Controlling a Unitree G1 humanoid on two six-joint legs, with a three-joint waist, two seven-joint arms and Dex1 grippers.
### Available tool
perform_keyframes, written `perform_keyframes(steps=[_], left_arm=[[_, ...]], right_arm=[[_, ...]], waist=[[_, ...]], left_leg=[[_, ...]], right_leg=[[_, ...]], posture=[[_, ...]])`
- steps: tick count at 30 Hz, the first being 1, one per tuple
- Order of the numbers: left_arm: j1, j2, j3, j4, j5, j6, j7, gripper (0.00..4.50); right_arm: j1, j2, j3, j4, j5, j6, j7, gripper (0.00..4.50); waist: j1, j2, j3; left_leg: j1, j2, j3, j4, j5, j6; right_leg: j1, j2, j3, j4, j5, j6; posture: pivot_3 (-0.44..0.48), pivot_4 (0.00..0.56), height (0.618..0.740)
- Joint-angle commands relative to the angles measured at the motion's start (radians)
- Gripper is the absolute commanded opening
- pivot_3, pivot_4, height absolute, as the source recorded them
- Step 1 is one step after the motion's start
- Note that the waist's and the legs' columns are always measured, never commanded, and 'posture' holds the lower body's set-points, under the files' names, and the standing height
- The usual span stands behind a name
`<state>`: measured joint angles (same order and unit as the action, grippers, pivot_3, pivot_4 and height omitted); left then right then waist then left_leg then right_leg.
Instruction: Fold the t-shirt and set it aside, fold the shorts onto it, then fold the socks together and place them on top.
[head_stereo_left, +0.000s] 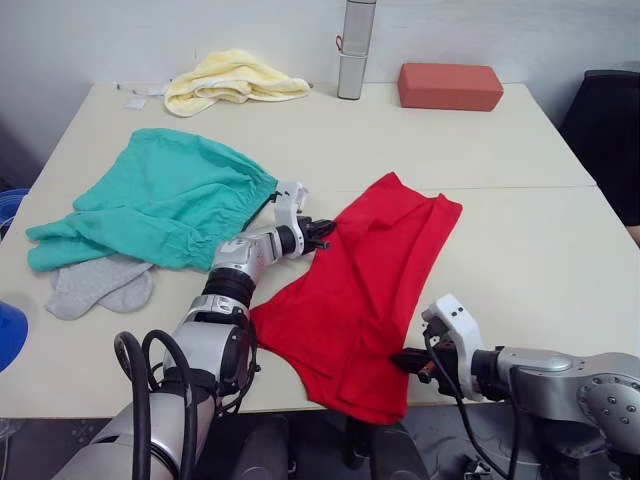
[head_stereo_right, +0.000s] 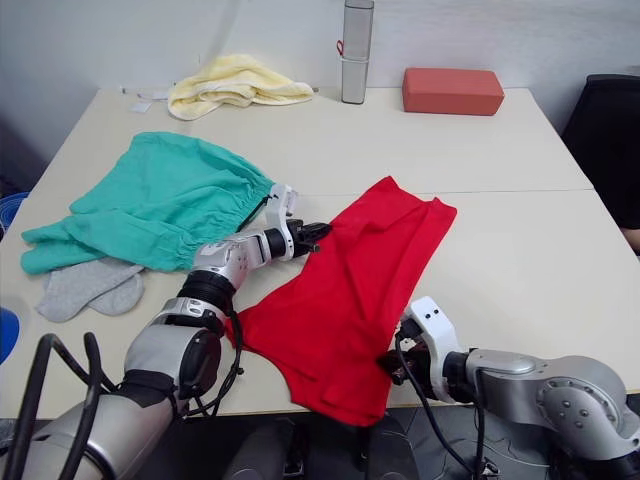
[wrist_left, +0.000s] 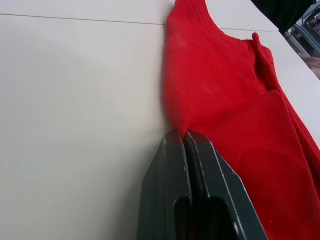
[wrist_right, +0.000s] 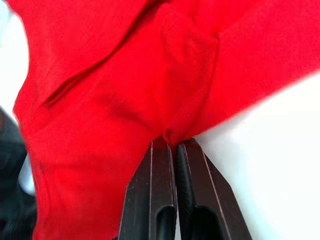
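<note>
Pinching the t-shirt (head_stereo_left: 370, 290) from two sides, both end effectors have their fingers closed on red cloth. Your left end effector (head_stereo_left: 322, 233) grips the shirt's edge on the side facing the shorts, near the middle of the table (head_stereo_left: 520, 250); your right end effector (head_stereo_left: 408, 360) grips the opposite edge close to the table's near edge, where the hem looks to hang slightly over, though the view there is poor. The shirt lies long and narrow, running diagonally from the near edge toward the far right corner. The shorts (head_stereo_left: 165, 200) are spread just beside your left arm toward the left edge, and the socks (head_stereo_left: 100, 285) lie partly under their near side, touching them. Along the far edge sit a pale yellow towel (head_stereo_left: 232, 78), a clear plastic container and a brick-red block (head_stereo_left: 450, 86), all well apart from the shirt.
</note>
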<state>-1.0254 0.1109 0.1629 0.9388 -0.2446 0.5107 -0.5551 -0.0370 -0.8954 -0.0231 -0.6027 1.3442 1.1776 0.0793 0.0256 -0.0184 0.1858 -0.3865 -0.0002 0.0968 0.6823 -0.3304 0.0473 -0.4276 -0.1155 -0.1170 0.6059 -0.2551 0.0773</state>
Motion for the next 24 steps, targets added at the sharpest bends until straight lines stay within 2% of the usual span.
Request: perform_keyframes(steps=[1,8,11,20,23,24], left_arm=[[0.02,0.035,0.014,-0.101,-0.021,0.025,0.004,0.0],[0.143,0.041,-0.027,-0.381,-0.04,0.159,0.018,0.0],[0.202,0.021,-0.036,-0.504,-0.045,0.199,0.067,0.0],[0.311,-0.08,0.036,-0.673,-0.056,0.195,0.289,0.0],[0.341,-0.054,0.026,-0.723,-0.075,0.226,0.265,0.65],[0.348,-0.042,0.02,-0.739,-0.081,0.239,0.253,0.97]], right_arm=[[0.001,-0.063,-0.054,0.037,-0.052,-0.001,0.101,0.03],[-0.054,-0.14,-0.063,0.16,-0.232,-0.043,0.283,0.03],[-0.097,-0.136,-0.037,0.211,-0.318,-0.064,0.345,0.03],[-0.176,-0.132,0.011,0.317,-0.478,-0.126,0.543,0.03],[-0.189,-0.087,-0.055,0.323,-0.425,-0.077,0.54,0.0],[-0.185,-0.087,-0.066,0.317,-0.411,-0.058,0.553,0.24]], waist=[[-0.001,0.0,0.0],[0.001,0.0,0.0],[0.001,0.0,0.0],[0.003,0.0,0.0],[0.003,0.0,0.0],[0.003,0.0,0.0]], left_leg=[[0.0,0.0,0.0,0.0,0.0,0.0],[0.0,0.0,0.0,0.0,0.0,0.0],[0.0,0.0,0.0,0.001,0.001,-0.001],[0.0,0.0,0.0,0.002,0.001,-0.001],[0.0,0.0,0.0,0.002,0.001,-0.001],[0.0,0.0,0.0,0.002,0.001,-0.001]], right_leg=[[0.0,0.0,0.0,0.0,0.0,0.0],[0.0,0.0,0.0,0.0,0.0,0.0],[0.0,0.0,0.0,0.0,0.0,0.0],[0.001,-0.001,0.0,0.0,0.001,0.001],[0.001,0.0,0.0,0.0,0.001,0.001],[0.001,0.0,0.0,0.0,0.001,0.001]], posture=[[0.0,0.15,0.74],[0.0,0.15,0.74],[0.0,0.15,0.74],[0.0,0.15,0.74],[0.0,0.15,0.74],[0.0,0.15,0.74]])
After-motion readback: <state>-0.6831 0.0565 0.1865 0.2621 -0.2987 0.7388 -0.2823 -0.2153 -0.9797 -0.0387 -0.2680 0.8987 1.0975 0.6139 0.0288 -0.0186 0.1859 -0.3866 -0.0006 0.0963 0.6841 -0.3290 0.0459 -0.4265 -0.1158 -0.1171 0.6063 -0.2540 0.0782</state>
